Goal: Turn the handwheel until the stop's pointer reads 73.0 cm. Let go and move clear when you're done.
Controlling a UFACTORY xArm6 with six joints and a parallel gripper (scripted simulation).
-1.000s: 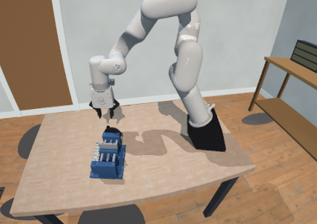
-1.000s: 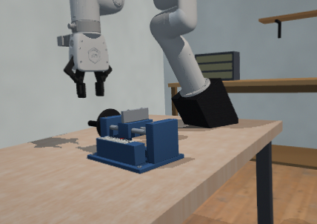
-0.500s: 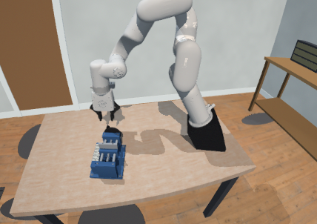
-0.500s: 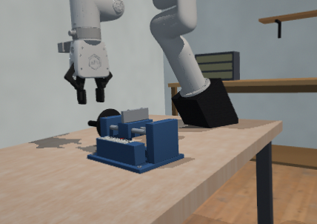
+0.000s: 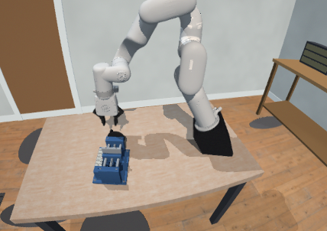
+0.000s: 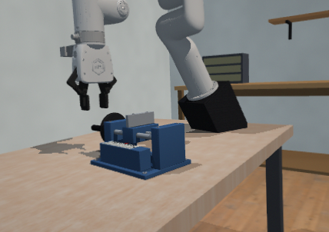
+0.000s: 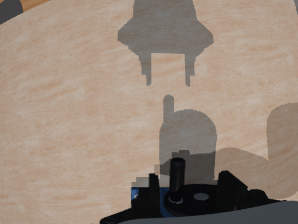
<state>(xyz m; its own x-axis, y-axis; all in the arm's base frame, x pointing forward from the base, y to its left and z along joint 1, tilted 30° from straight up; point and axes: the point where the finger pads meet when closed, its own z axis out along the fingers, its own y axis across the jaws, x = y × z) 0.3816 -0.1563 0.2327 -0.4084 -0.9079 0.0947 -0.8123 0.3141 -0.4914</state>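
Note:
A blue stop fixture [image 5: 111, 161] stands on the wooden table, also in the exterior view [image 6: 143, 147]. Its black handwheel [image 5: 115, 133] sits at the far end, with a small crank handle sticking out [image 6: 96, 127]. A grey stop plate [image 6: 140, 118] rides on two rods above a white scale with a red pointer [image 6: 127, 144]. My gripper [image 6: 93, 98] hangs open and empty above and a little beyond the handwheel, fingers pointing down. In the wrist view the handwheel and its handle [image 7: 176, 176] show at the bottom edge; the scale is hidden there.
The arm's black base [image 5: 212, 134] stands on the table to the right of the fixture. A wooden shelf unit [image 5: 302, 99] with a dark box [image 5: 315, 56] stands off the table at the right.

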